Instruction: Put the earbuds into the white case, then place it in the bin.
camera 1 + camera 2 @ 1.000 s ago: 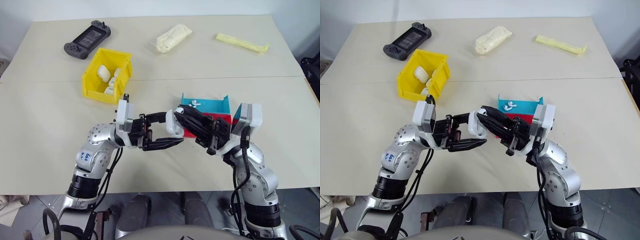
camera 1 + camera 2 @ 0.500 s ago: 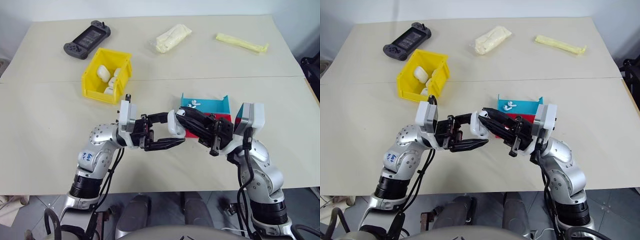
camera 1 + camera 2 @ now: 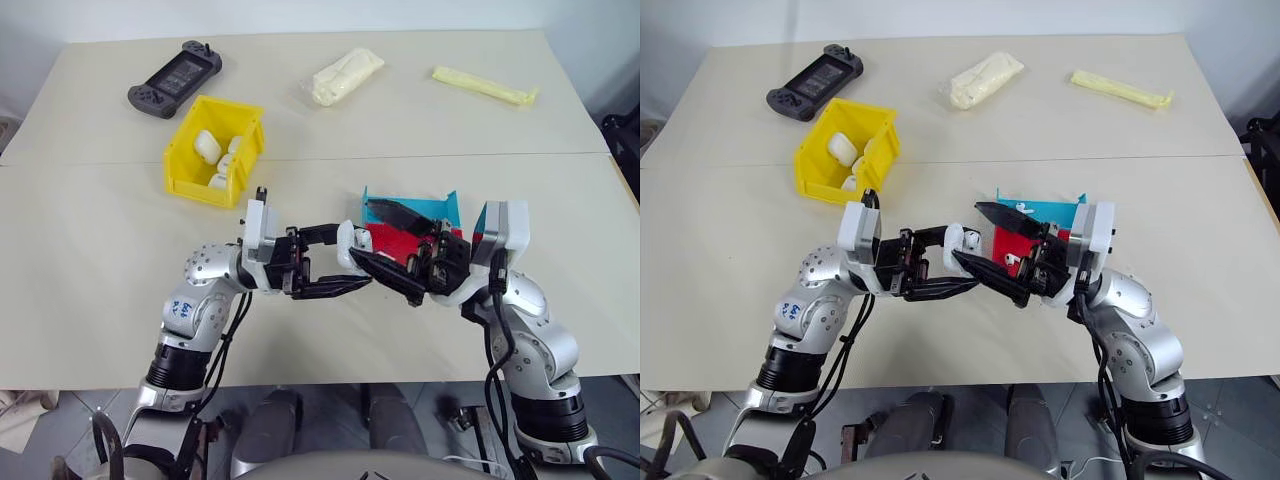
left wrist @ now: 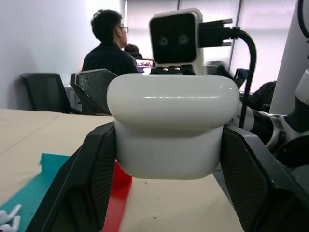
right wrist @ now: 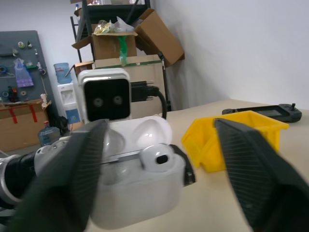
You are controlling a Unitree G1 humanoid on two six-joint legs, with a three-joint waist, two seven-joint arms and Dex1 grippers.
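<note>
The left gripper (image 3: 345, 262) is clamped on the white case (image 4: 171, 126), lid open, one earbud (image 5: 155, 156) seated. The right gripper (image 3: 385, 245), at the case's three o'clock, gapes wide around it, holding nothing. The bin (image 3: 187, 170) sits at ten o'clock.

one bin (image 3: 213, 150), four white cases (image 3: 208, 146)

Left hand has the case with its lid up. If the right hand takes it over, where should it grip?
Probably the case by its lower body, across the broad front and back faces, coming in from below. The left gripper has its fingers on the two narrow ends. The open lid and the seated earbud block the top. The right gripper is open.
</note>
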